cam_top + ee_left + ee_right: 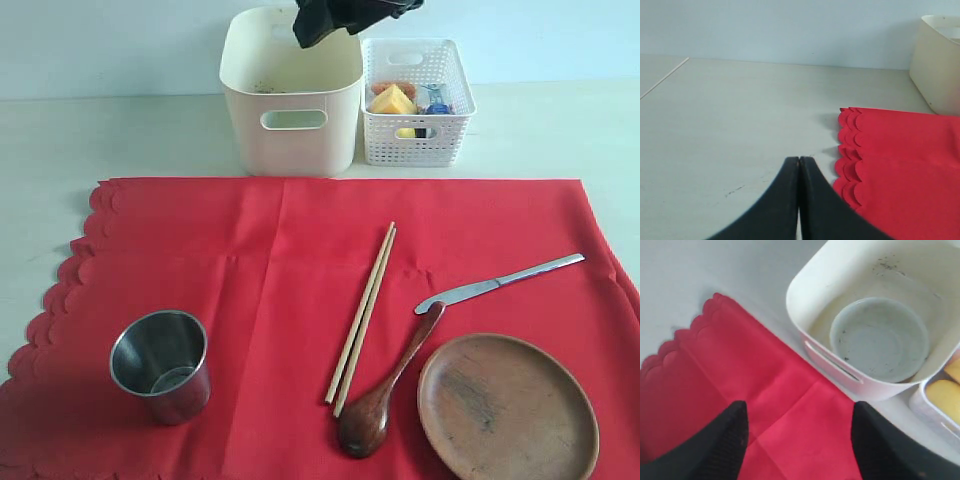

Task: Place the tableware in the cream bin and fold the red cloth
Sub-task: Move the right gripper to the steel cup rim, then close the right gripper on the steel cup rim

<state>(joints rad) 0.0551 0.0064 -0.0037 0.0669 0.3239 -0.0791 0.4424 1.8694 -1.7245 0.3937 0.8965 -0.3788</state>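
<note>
Bowl (880, 340) lies inside cream bin (290, 140); right claw (799, 425) hangs above it, wide open and empty (left claw (799, 161) pressed shut, empty, beside red cloth (250, 260)). Step: clearing tableware. Next, likely: grasp steel cup (160, 365), chopsticks (362, 315), knife (495, 283), spoon (385, 395) or plate (508, 410).

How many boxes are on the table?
2. The cream bin stands behind the red cloth, and the white lattice basket sits just right of it. None seems hidden.

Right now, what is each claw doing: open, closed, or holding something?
Left claw: closed, holding nothing.
Right claw: open, holding nothing.
</note>
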